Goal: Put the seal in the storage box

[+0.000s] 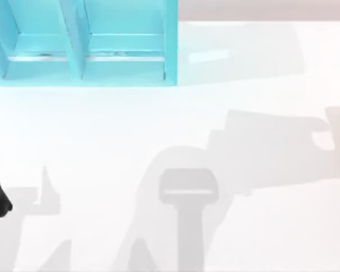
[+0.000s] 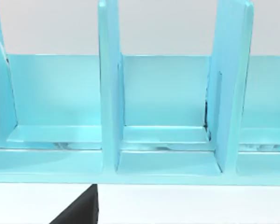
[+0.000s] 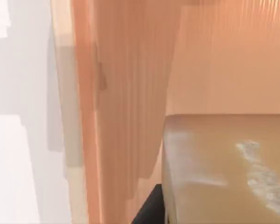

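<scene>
White table (image 1: pixel 158 124) bearing grey shadows below the blue box (image 1: pixel 170 51); tan seal (image 3: pixel 224 172), whitish marks; both grippers' grip can't be told.

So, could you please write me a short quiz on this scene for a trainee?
1. True or false: the box stands at the table's right side.
2. What splits the box into compartments? A) dividers B) drawers C) lids
3. Fill in: the right wrist view shows whitish marks on the tan ____.
Key: 1 false, it is at the left; 2 A; 3 seal.
</scene>
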